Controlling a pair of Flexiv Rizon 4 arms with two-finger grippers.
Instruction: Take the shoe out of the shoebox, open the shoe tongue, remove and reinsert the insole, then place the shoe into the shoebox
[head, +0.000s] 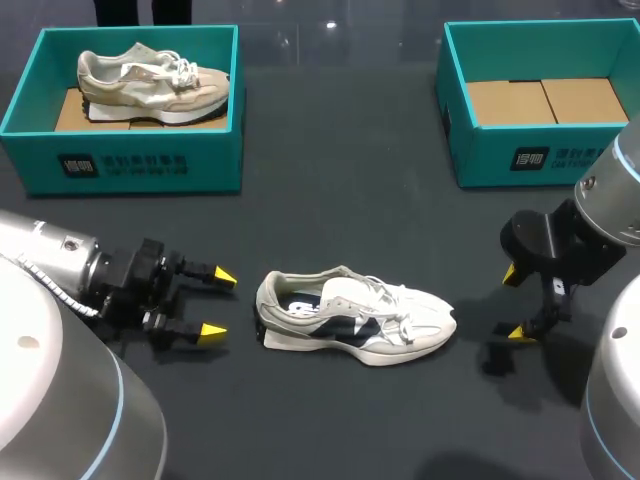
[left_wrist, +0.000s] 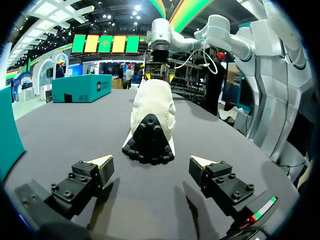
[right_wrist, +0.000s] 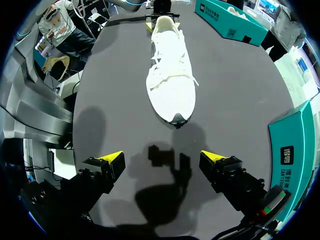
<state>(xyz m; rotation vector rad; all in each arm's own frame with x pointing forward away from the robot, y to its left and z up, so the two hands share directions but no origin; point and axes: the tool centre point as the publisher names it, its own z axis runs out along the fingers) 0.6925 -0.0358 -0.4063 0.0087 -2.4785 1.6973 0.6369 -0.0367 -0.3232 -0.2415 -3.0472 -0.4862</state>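
The upper-left box (head: 210, 165) and the upper-right box (head: 480, 165) each bear a black logo and print on the front wall, too small to read.

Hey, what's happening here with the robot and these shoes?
Two robot arms flank a white shoe that stands on its sole on the dark table. Neither holds it: the left end effector is open just behind the heel, and the right end effector is open beyond the toe. The right-hand shoebox is empty; the left-hand shoebox holds a beige shoe.
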